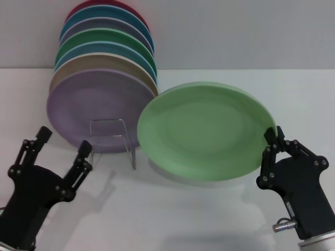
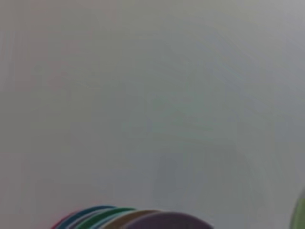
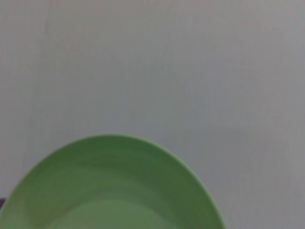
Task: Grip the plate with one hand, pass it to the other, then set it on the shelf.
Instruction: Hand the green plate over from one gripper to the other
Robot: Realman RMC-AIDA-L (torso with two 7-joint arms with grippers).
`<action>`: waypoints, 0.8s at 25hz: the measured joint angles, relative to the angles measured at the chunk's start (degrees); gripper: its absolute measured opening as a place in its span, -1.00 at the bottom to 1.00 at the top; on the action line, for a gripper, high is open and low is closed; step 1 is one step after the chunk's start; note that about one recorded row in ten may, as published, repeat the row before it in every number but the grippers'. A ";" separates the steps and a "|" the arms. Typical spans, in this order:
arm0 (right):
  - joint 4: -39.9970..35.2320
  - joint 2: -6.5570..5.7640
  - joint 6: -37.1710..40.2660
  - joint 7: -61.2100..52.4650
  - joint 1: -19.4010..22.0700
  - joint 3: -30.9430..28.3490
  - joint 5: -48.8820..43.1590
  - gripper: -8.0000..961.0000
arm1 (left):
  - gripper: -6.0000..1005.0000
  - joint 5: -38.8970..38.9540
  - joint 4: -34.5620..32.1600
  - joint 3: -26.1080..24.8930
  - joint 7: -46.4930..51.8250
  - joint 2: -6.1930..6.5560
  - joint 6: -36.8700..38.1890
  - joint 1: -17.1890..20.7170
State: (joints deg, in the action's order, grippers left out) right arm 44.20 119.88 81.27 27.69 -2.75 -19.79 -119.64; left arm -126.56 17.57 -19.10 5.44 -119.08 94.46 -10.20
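In the head view the right gripper point(image 1: 273, 137) sat at the lower right of the frame, its fingers pinched on the right edge of the light-green plate point(image 1: 207, 130). The plate was held tilted above the white bench point(image 1: 172, 209), filling the centre right of the frame, its face toward the camera. The inner finger showed in front of the plate's face, and the arm's wrist was cut off by the bottom edge.

The left gripper point(image 1: 63, 146) stood at the lower left, its 2 fingers spread well apart and holding nothing, apart from the plate. Its base ran out of the frame at the bottom.

The shelf point(image 1: 112, 137), a thin wire rack, showed only its front rectangular loop at centre left; the rest was hidden by the row of plates point(image 1: 104, 78) leaning in it. The lilac plate point(image 1: 94, 112) stood foremost, with tan, blue, dark green, grey-violet, teal and red rims stacked behind it toward the upper left; only their upper arcs could be seen. The held plate's left edge overlapped the lilac plate's right side in the picture; whether they touched could not be told.

The left wrist view showed only pale wall and, along the bottom edge, the tops of the racked plates point(image 2: 138, 218), with the light-green plate's edge at the lower right. The right wrist view showed the light-green plate's point(image 3: 109, 191) upper arc, cut off below.
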 joint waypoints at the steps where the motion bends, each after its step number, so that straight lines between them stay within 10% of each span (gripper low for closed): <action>1: 0.47 0.00 0.30 1.08 -0.13 0.93 1.65 -0.87 | 0.55 0.00 0.21 0.37 -0.89 0.00 -0.45 -0.04; 20: 7.97 0.00 0.53 25.45 -1.72 8.71 11.05 -0.85 | 0.55 0.00 0.32 1.45 -2.01 0.17 -5.87 -2.28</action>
State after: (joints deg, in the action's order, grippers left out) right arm 52.17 119.88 81.80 53.14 -4.48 -11.08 -108.59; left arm -126.56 17.89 -17.65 3.44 -118.91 88.59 -12.48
